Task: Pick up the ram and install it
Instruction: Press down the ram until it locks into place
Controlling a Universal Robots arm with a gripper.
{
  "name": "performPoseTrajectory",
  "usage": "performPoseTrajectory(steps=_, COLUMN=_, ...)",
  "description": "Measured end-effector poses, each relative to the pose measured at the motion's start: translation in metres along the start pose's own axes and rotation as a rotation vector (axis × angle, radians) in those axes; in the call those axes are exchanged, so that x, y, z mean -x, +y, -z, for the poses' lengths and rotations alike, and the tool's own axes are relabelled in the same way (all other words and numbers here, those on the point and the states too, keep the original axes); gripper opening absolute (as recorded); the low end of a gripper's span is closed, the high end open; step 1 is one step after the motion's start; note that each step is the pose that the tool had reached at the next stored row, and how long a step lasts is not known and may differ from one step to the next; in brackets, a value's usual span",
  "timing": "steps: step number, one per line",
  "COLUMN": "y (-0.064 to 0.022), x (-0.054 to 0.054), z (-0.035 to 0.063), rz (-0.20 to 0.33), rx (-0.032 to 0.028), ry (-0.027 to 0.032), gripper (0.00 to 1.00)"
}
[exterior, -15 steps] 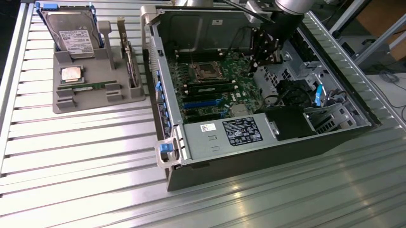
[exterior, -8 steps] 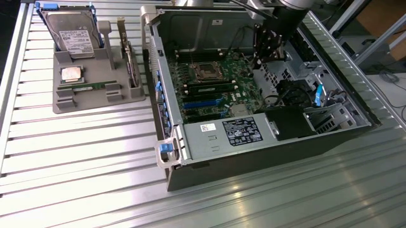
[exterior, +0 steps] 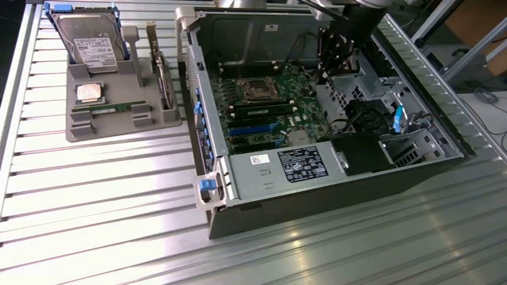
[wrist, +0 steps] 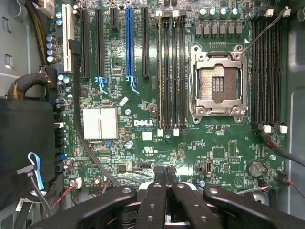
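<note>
The ram (exterior: 111, 108) is a thin green stick lying flat in the grey holder (exterior: 83, 127) at the exterior view's left, far from my gripper. A second long thin board (exterior: 163, 77) stands on edge in the same holder. My gripper (exterior: 331, 62) hangs inside the open computer case (exterior: 317, 196), over the far part of the motherboard (exterior: 269, 113). In the wrist view its black fingers (wrist: 157, 191) are pressed together with nothing between them, so the gripper (wrist: 166, 171) is shut and empty. Black memory slots (wrist: 171, 71) run beside the open processor socket (wrist: 218, 83).
The holder also carries a silver hard drive (exterior: 94, 41) and a square processor chip (exterior: 89, 92). Inside the case are a power supply (exterior: 277, 169), a black shroud (wrist: 26, 143), loose cables (wrist: 83, 138) and blue expansion slots (wrist: 128, 43). Ribbed metal table (exterior: 103, 208) surrounds everything.
</note>
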State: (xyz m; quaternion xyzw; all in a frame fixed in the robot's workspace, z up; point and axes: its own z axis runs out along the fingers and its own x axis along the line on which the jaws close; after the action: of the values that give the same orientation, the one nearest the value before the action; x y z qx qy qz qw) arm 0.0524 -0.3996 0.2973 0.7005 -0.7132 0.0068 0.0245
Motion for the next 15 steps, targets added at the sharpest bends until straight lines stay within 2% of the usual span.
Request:
performPoseTrajectory(steps=2, y=0.0023, x=0.0, z=-0.0001, rz=0.0, rx=0.0, ry=0.0001, gripper=0.11)
performPoseTrajectory(steps=3, y=0.0075, x=0.0, z=-0.0009, rz=0.0, rx=0.0, ry=0.0, gripper=0.11)
performPoseTrajectory(steps=5, y=0.0209, x=0.0, z=-0.0087, rz=0.0, rx=0.0, ry=-0.0001, gripper=0.11)
performPoseTrajectory(steps=8, y=0.0253, x=0.0, z=-0.0162, rz=-0.002, rx=0.0001, ry=0.0, gripper=0.11)
performPoseTrajectory(steps=11, y=0.0391, x=0.001, z=-0.0279, rz=-0.003, rx=0.0001, ry=0.0, gripper=0.11)
performPoseTrajectory(steps=15, y=0.0407, x=0.001, z=-0.0348, rz=-0.003, rx=0.0001, ry=0.0, gripper=0.11)
